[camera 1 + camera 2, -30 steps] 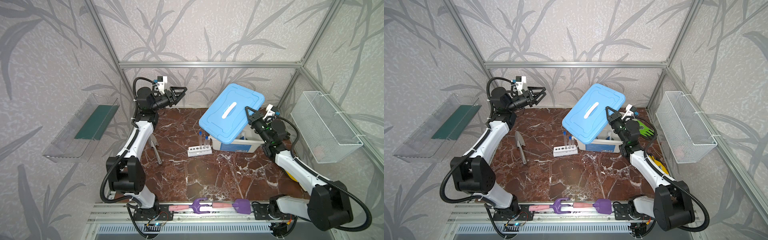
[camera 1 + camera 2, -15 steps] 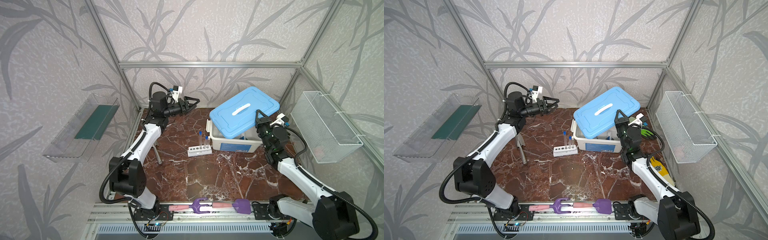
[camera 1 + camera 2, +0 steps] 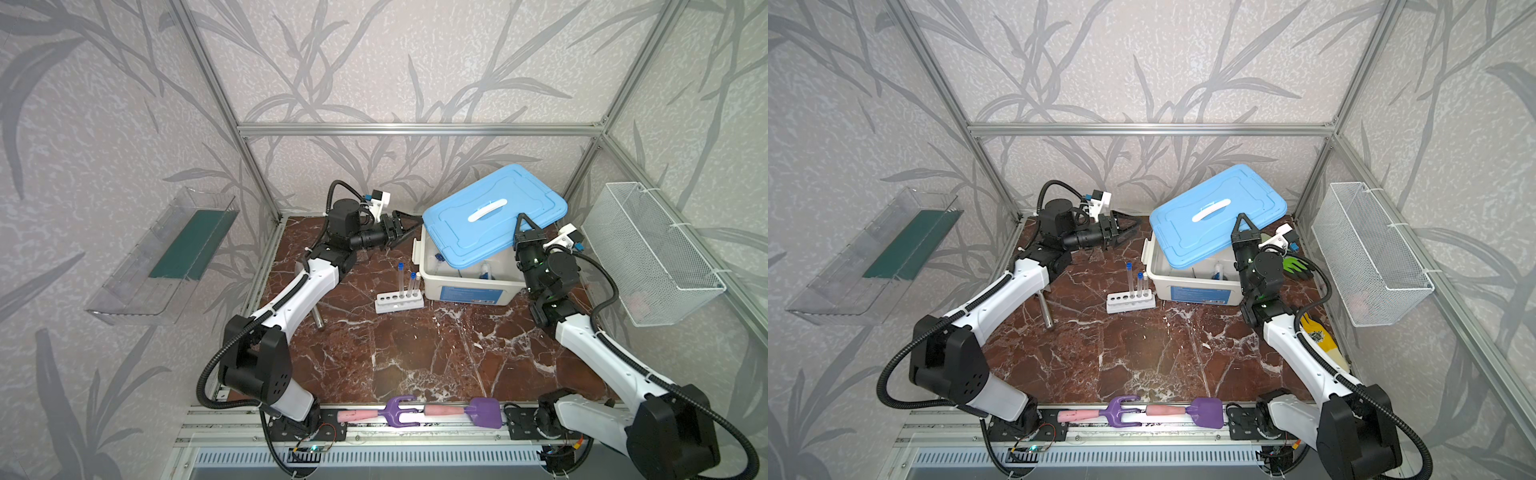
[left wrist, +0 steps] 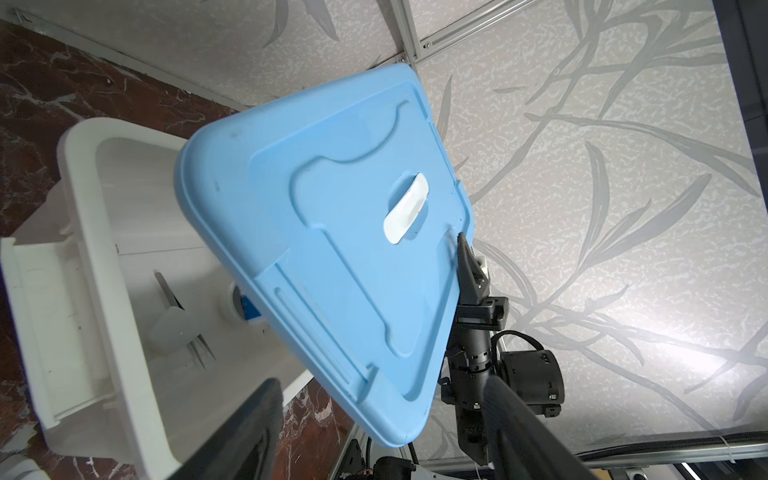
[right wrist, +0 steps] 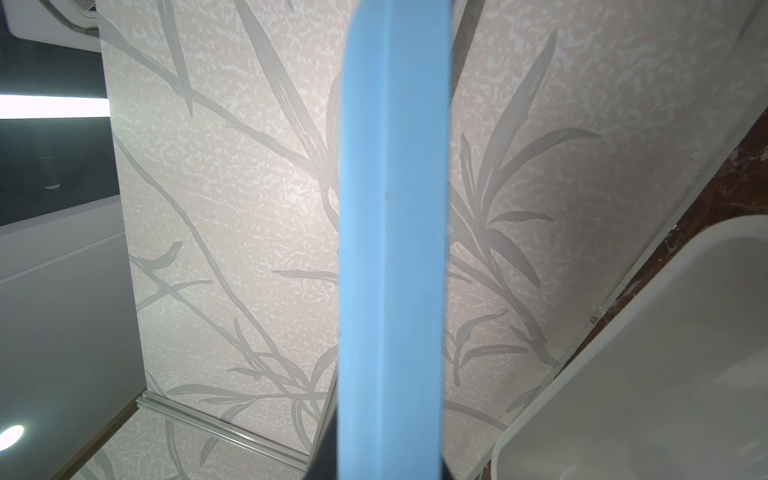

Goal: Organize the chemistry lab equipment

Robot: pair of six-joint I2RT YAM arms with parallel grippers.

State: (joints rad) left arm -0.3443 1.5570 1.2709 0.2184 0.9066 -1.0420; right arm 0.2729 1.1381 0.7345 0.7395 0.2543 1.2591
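My right gripper is shut on the near right edge of the blue lid, holding it tilted over the open white bin. In the right wrist view the lid's edge runs between the fingers. My left gripper is open and level beside the lid's left corner; the lid fills its wrist view. Two blue-capped test tubes stand in the white rack left of the bin. Inside the bin lie a white blue-labelled bottle and a small white cup.
Two purple pink-handled garden tools lie on the front rail. A metal trowel sits under my left arm. A green glove and a yellow glove lie at the right. A wire basket and a clear shelf hang on the side walls.
The right gripper has carried the lid a little rightward, still over the bin. My left arm has swung right toward the bin, and its jaws have spread a little wider.
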